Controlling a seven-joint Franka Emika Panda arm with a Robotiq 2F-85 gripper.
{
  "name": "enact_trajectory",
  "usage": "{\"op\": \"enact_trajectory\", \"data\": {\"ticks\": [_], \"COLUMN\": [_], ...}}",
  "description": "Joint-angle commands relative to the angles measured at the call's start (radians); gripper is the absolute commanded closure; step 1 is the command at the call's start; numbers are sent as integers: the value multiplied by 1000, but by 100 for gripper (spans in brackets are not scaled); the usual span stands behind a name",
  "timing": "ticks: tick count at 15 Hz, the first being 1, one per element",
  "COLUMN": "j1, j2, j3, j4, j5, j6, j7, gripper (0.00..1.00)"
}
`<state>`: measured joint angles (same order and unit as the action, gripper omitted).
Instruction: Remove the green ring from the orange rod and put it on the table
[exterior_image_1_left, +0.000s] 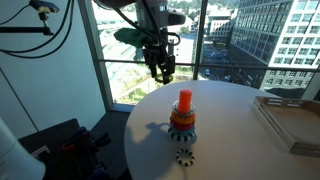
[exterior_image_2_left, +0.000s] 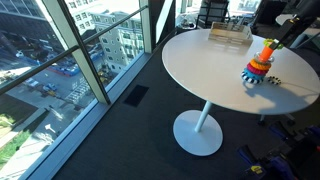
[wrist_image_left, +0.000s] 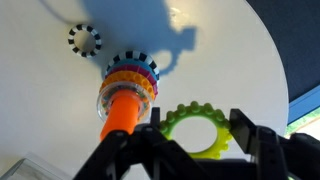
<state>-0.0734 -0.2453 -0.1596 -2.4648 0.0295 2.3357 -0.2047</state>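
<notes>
Pinching green ring, jaws hang above table nr orange rod.

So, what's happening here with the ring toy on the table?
A robot arm's gripper hangs above the white table, beside the stacking toy. The green ring is off the orange rod; the wrist view shows it between the gripper's fingers, held above the table. A black-and-white striped ring lies near the toy.
</notes>
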Motion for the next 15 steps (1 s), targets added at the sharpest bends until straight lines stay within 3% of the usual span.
{"op": "enact_trajectory", "data": {"ticks": [1, 9, 10, 15], "j1": [-6, -6, -6, 2], "j2": [0, 0, 0, 25], "j3": [7, 6, 6, 17], "j4": [1, 1, 1, 13], "j5": [2, 2, 2, -1], "j6": [-5, -7, -7, 4], "j7": [-3, -10, -10, -12], "gripper": [30, 30, 55, 55]}}
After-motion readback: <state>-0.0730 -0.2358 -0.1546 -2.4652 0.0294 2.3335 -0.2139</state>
